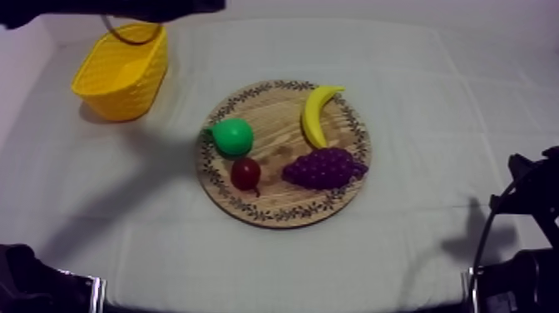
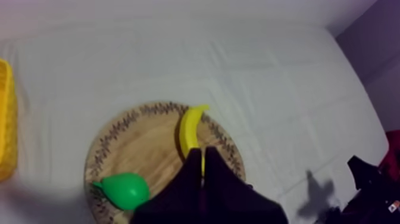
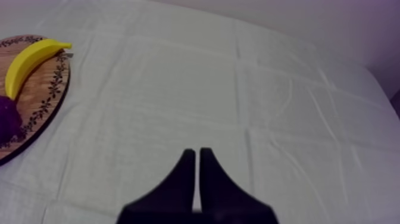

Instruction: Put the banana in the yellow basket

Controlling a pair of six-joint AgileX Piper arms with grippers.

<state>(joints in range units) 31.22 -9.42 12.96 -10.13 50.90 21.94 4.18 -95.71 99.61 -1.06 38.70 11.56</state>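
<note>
Hovering above the board [image 2: 143, 149], the left gripper [image 2: 202, 156] has its two black fingers pressed together into a narrow wedge, with nothing between them. The tips line up with the banana's [image 2: 190, 128] lower end in the wrist view, but are well above it and do not touch it. Next to the wedge on the board lies the green pear [image 2: 125, 189], and off to the left of the board a strip of the yellow basket [image 2: 6, 119] shows.

The right gripper [image 3: 197, 154] is also pressed shut on nothing. It hangs over bare cloth, well apart from the board [image 3: 50, 89], where the banana [image 3: 27, 59] and a bit of the grapes [image 3: 7, 116] lie.

In the top view the left arm [image 1: 108, 8] is a black shape along the upper left edge, above the basket [image 1: 121, 79]. The right arm [image 1: 524, 208] sits low at the right edge. The board [image 1: 270, 125] lies at the centre of the desk [image 1: 432, 100]. The banana [image 1: 316, 115] is on the board's upper right part, curved, with one end at the patterned rim. The grapes [image 1: 324, 168] lie just below it, the small red fruit [image 1: 245, 173] is at the board's lower left, and the pear [image 1: 231, 136] is at its left. The basket stands in the upper left of the frame, apart from the board.
</note>
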